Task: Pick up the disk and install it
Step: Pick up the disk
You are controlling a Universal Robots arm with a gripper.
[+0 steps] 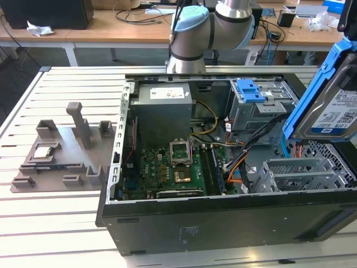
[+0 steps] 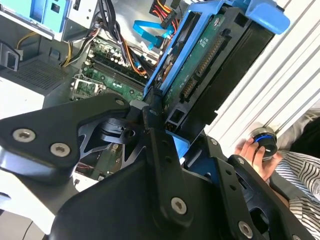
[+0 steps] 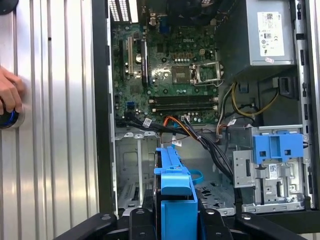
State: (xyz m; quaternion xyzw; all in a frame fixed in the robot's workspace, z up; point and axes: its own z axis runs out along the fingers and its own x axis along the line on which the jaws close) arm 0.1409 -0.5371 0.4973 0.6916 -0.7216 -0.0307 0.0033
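The disk (image 1: 329, 106), a silver drive with a white-and-blue label in blue carrier rails, hangs tilted above the open computer case (image 1: 223, 223), at the exterior view's right. In the second wrist view my gripper (image 2: 175, 131) is shut on the disk (image 2: 210, 55), with its black fingers (image 2: 152, 112) clamping the blue rail. In the first wrist view the disk (image 3: 175, 190) stands edge-on between the fingers. It hovers over the empty grey drive cage (image 3: 132, 165), which also appears in the exterior view (image 1: 301, 173).
A blue caddy (image 1: 250, 89) sits on a second grey bay. Orange and black cables (image 3: 200, 135) run beside the cage, near the motherboard (image 1: 173, 167) and power supply (image 1: 164, 106). A grey fixture plate (image 1: 61, 151) lies on the slatted table. A person's hand (image 3: 10, 95) rests on a knob.
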